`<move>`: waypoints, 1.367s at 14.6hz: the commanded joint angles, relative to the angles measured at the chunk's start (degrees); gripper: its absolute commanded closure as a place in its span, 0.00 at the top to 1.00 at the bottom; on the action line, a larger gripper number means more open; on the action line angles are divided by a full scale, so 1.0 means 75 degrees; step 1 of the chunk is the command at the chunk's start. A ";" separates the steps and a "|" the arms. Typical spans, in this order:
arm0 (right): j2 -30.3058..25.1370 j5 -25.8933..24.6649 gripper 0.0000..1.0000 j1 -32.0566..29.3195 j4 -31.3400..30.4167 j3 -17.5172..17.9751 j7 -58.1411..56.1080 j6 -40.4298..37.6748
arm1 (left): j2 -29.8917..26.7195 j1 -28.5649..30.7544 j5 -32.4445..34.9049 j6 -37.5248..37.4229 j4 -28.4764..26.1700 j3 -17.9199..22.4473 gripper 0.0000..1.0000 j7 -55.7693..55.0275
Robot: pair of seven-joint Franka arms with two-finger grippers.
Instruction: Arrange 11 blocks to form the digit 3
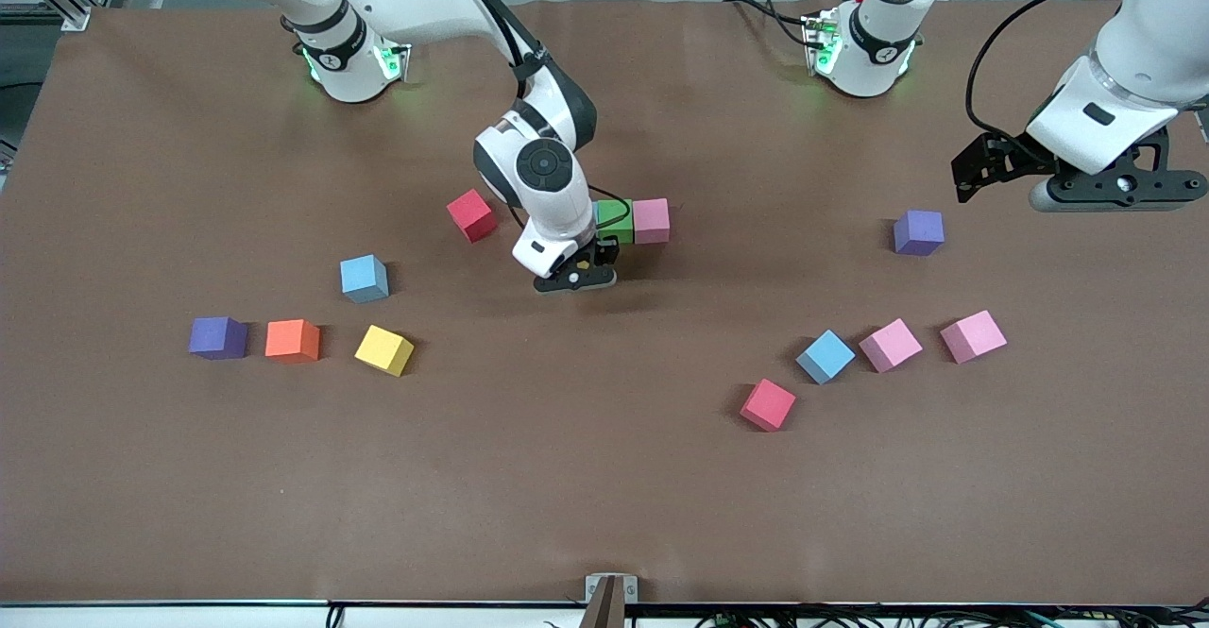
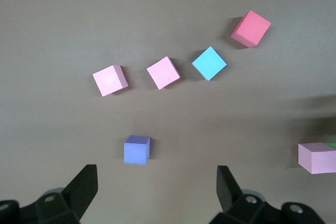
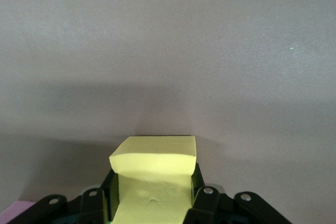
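- Across the brown table, small matte cubes lie scattered, with only a short row begun near the middle.
- Over the table's left-arm end, the left tool hangs released, fingers wide apart, above a purple cube.
- Down at the table's middle, the right tool is clenched on a yellow cube, just beside the green cube.
- That green cube touches a pink cube; a red cube sits near them, toward the right arm's end.
- Toward the left arm's end lie two pink cubes, a light blue cube and a second red cube.
- Toward the right arm's end lie another light blue cube, a second yellow cube, an orange cube and a second purple cube.
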 commanded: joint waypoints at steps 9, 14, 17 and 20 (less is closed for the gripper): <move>-0.0541 0.0101 0.50 0.0064 -0.0883 -0.0039 -0.0018 0.0650 | -0.0065 0.0065 -0.0175 0.0022 -0.0056 -0.0034 1.00 -0.0005; -0.0517 0.0160 0.50 0.0064 -0.0871 -0.0016 0.0017 0.0662 | -0.0018 0.0053 -0.0152 0.0057 -0.0010 -0.0034 1.00 0.0077; -0.0506 0.0394 0.50 0.0076 -0.0859 -0.0016 0.0005 0.0662 | 0.0017 0.0065 -0.0140 0.0069 0.0002 -0.0022 1.00 0.0113; -0.0505 0.0394 0.50 0.0088 -0.0859 -0.0004 0.0005 0.0662 | 0.0017 0.0053 -0.0152 0.0093 -0.0009 -0.0022 1.00 0.0113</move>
